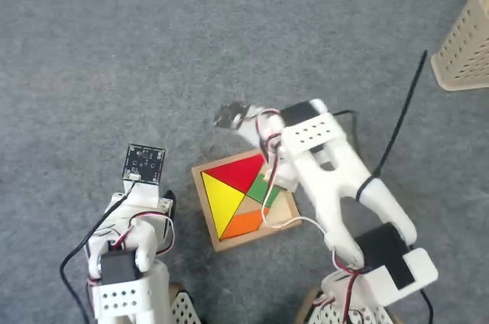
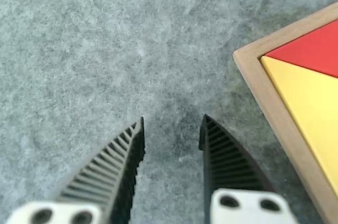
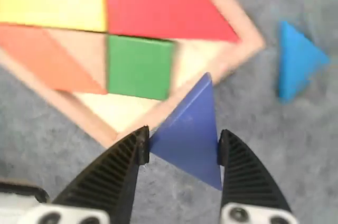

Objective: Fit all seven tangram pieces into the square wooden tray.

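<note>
The square wooden tray (image 1: 206, 213) lies between the two arms and holds a red triangle (image 1: 238, 171), a yellow triangle (image 1: 219, 200), an orange piece (image 1: 243, 225) and a green square (image 1: 263, 191). My right arm (image 1: 336, 179) stretches over the tray's right side. My right gripper (image 3: 183, 137) is shut on a dark blue triangle (image 3: 190, 134), held just off the tray rim (image 3: 231, 10) beside the green square (image 3: 140, 65). A light blue triangle (image 3: 296, 60) lies on the carpet outside the tray. My left gripper (image 2: 173, 124) hangs open over bare carpet, beside a tray corner (image 2: 262, 102).
Grey carpet covers the whole table. A beige perforated basket (image 1: 466, 41) stands at the far right edge. My left arm (image 1: 130, 263) sits at the near left, apart from the tray.
</note>
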